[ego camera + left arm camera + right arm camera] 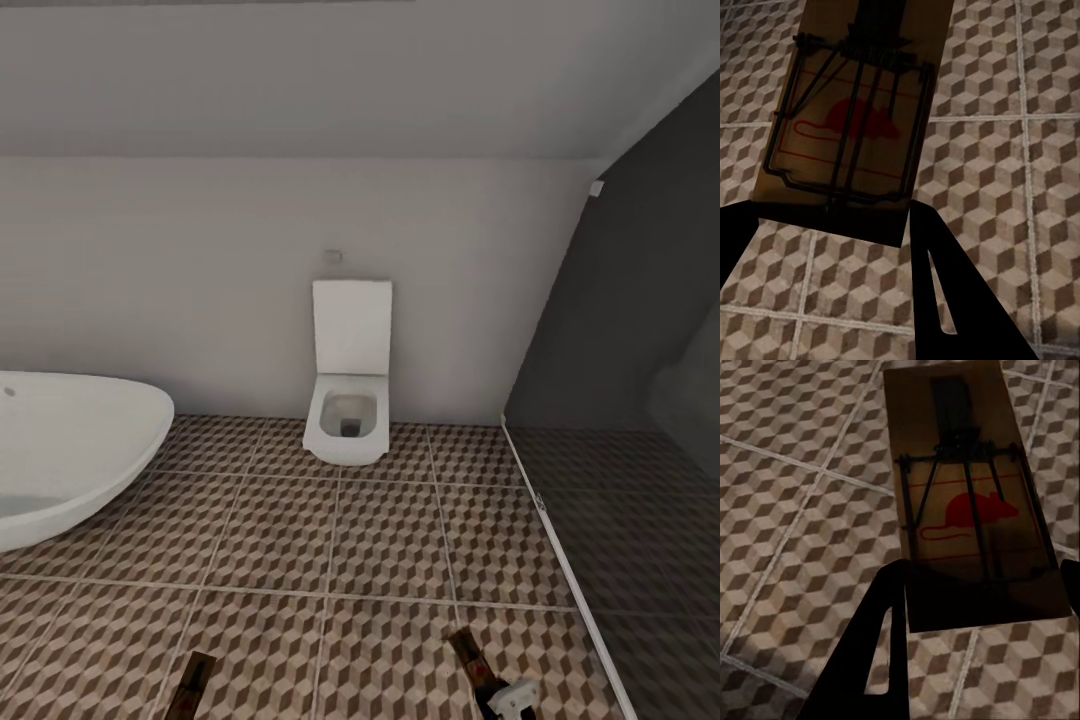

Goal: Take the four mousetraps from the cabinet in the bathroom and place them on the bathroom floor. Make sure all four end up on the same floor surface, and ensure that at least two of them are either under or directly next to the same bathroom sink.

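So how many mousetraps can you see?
2. One trap is held in the left gripper, the other trap in the right gripper, both above the floor. More may be out of view.

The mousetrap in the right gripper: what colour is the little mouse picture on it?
Red, on the brown board of the mousetrap; the right wrist view shows it best.

no readable text, red mouse emblem on each mousetrap (847, 127), (971, 510)
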`<state>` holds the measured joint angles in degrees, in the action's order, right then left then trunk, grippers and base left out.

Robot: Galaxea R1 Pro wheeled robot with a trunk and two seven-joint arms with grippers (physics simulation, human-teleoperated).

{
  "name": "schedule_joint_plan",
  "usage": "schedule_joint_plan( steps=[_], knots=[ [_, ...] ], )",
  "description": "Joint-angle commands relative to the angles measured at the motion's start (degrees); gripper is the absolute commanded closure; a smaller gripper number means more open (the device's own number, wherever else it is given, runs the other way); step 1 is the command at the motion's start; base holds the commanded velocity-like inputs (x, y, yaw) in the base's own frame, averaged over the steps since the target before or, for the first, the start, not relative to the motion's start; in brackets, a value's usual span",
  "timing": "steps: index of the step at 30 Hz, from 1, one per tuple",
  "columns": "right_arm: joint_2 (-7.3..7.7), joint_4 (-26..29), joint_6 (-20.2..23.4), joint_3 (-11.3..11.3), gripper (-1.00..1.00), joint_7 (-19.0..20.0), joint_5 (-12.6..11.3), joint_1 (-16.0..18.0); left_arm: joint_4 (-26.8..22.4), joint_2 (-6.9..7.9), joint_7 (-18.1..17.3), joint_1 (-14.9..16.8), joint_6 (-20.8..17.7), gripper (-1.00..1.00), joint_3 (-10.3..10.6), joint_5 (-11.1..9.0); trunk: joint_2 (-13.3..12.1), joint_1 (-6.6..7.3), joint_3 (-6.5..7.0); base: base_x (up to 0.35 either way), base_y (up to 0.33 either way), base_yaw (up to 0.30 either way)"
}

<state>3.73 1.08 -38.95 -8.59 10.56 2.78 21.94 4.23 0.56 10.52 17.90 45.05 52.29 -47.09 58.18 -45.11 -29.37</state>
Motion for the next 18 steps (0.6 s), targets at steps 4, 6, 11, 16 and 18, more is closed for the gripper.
schedule_joint_plan(
  steps=[4, 6, 11, 16, 18],
  knots=[
    [0.76, 0.0, -0.1, -0.1, 1.00, -0.8, -6.2, 0.0, 0.1, -0.03, 0.8, 0.0, 0.0, 1.00, 0.4, 0.5, 0.0, 0.00, -0.05, 0.000, 0.000, 0.000],
    [0.97, 0.0, -0.1, -0.2, 1.00, -0.9, -9.7, 0.0, 0.1, -0.03, 0.8, 0.0, 0.0, 1.00, 0.4, 0.5, 0.0, 0.00, -0.05, 0.000, 0.000, 0.000],
    [0.99, 0.0, 0.0, -0.3, 1.00, -1.0, -14.0, 0.0, 0.1, -0.03, 0.8, 0.0, 0.0, 1.00, 0.4, 0.5, 0.0, 0.00, -0.05, 0.000, 0.000, 0.000],
    [0.87, 0.0, 0.1, -0.4, 1.00, -1.0, -14.8, 0.0, 0.1, -0.03, 0.8, 0.0, 0.0, 1.00, 0.4, 0.5, 0.0, 0.00, -0.05, 0.030, 0.000, 0.000],
    [0.80, 0.0, 0.1, -0.4, 1.00, -1.0, -14.9, 0.0, 0.1, -0.03, 0.8, 0.0, 0.0, 1.00, 0.4, 0.5, 0.0, 0.00, -0.05, 0.156, 0.000, 0.000]
  ],
)
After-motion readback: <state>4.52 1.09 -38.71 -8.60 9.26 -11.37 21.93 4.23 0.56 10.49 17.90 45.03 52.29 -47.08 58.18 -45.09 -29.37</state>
